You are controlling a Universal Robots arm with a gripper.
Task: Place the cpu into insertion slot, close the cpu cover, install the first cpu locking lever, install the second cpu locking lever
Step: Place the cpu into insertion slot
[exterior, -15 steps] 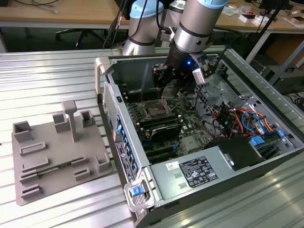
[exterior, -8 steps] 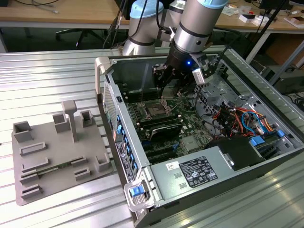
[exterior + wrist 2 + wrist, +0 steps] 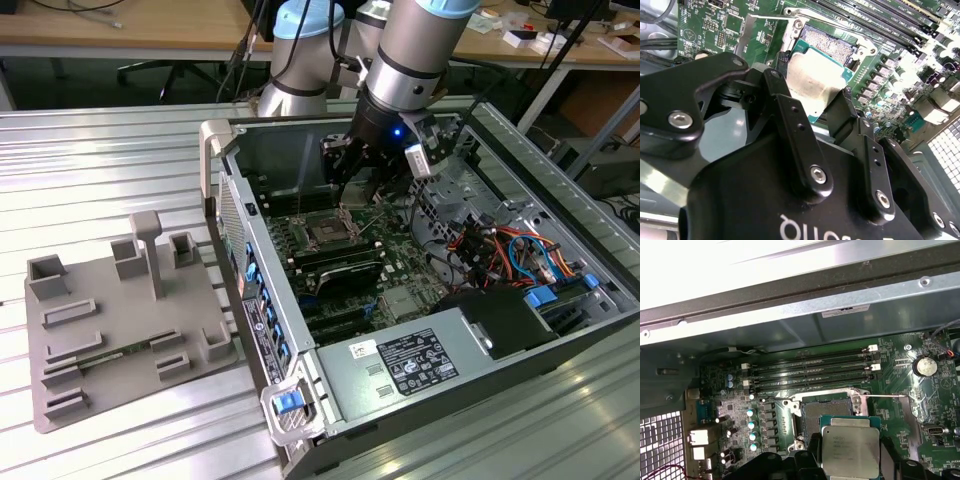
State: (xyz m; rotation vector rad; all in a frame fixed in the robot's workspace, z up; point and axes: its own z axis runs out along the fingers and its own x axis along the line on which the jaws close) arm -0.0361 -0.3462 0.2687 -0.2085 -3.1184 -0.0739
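**Chip placement, step 1 of 4.** The arm (image 3: 415, 45) reaches down into the open computer case (image 3: 255, 275), which lies on the ribbed counter (image 3: 100, 160) toward the exterior view's right. Its wrist points steeply downward with a slight lean, and the end effector (image 3: 345, 180) is low over the motherboard (image 3: 900, 382).

The end effector is clenched on the cpu (image 3: 812, 70): 2 black fingers (image 3: 790, 115) pinch opposite edges of the chip, with its metal top facing the wrist cameras. The cpu hangs just above the insertion slot (image 3: 827, 412) and apart from it. It appears offset toward 1 side of the rim, since in both wrist views it overlaps only part of the socket. The slot's pin field is exposed, beside the long memory slots (image 3: 810, 371).

Good practice for this step, by judgement:
- Hold the chip level.
- Square its 4 edges with the silver rim before descending.
- Lower it straight, without sliding across the pins.
- Loosen the grip only once the chip sits flat within the rim.

A tilted or shifted entry risks bent pins.
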